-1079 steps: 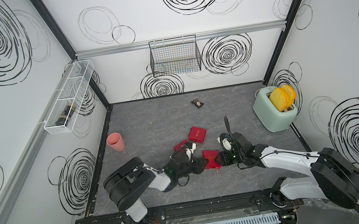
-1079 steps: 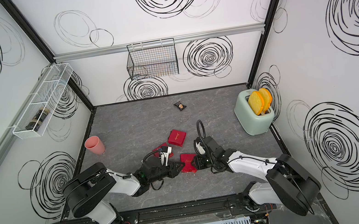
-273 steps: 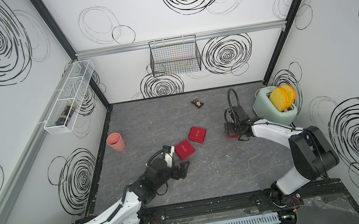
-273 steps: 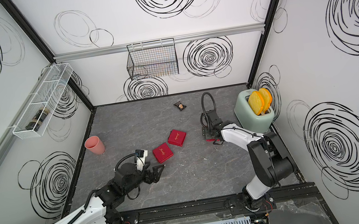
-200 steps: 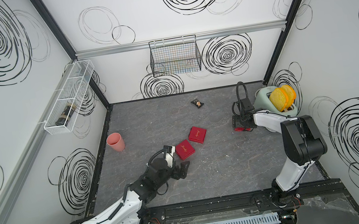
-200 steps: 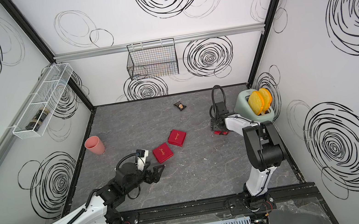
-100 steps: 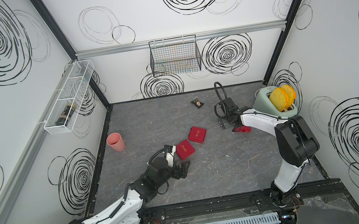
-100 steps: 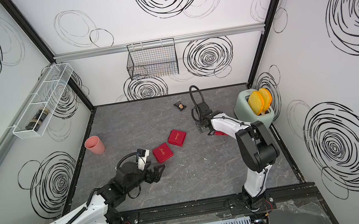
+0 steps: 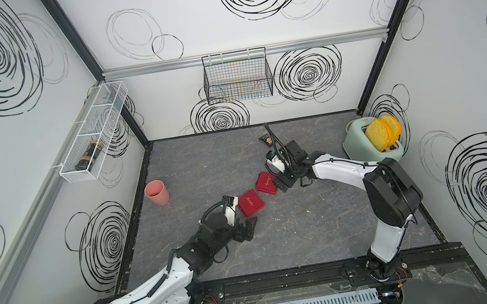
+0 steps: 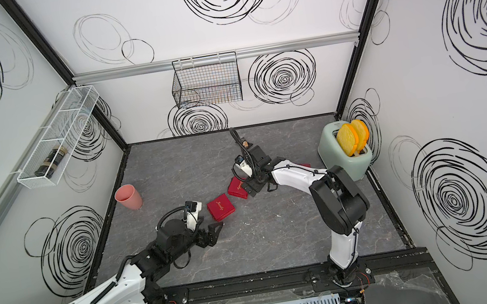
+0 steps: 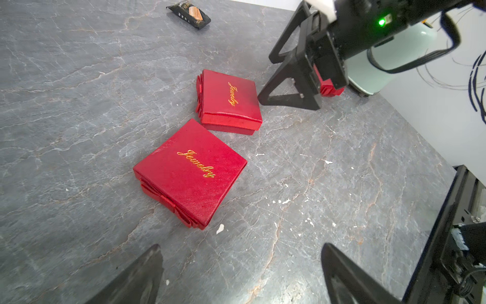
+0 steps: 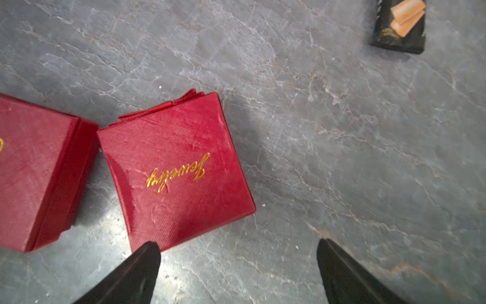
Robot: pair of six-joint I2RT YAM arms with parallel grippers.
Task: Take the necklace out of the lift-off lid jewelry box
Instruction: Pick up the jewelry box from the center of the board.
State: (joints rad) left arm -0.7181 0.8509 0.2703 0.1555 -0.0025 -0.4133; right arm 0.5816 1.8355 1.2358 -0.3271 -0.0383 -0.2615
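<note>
Two shut red jewelry boxes with gold "Jewelry" lettering lie corner to corner mid-table: the nearer box (image 9: pixel 250 203) (image 11: pixel 189 171) and the farther box (image 9: pixel 266 183) (image 12: pixel 176 168). I cannot tell which has the lift-off lid. The necklace is hidden. My left gripper (image 9: pixel 248 228) (image 11: pixel 240 247) hovers open just short of the nearer box, holding nothing. My right gripper (image 9: pixel 282 183) (image 12: pixel 238 244) is open and empty beside the farther box, one fingertip (image 12: pixel 147 260) at its corner. A small red piece (image 10: pixel 304 166) lies near the toaster.
A mint toaster (image 9: pixel 366 147) with yellow toast stands at the right wall. A pink cup (image 9: pixel 156 193) sits at the left edge. A black snack packet (image 9: pixel 266 139) lies near the back. A wire basket (image 9: pixel 237 78) and a white wire shelf (image 9: pixel 92 133) hang on the walls.
My right gripper has swung from beside the toaster leftwards to the farther red box, leaving the small red piece behind, jaws wide. The left arm has barely moved.
</note>
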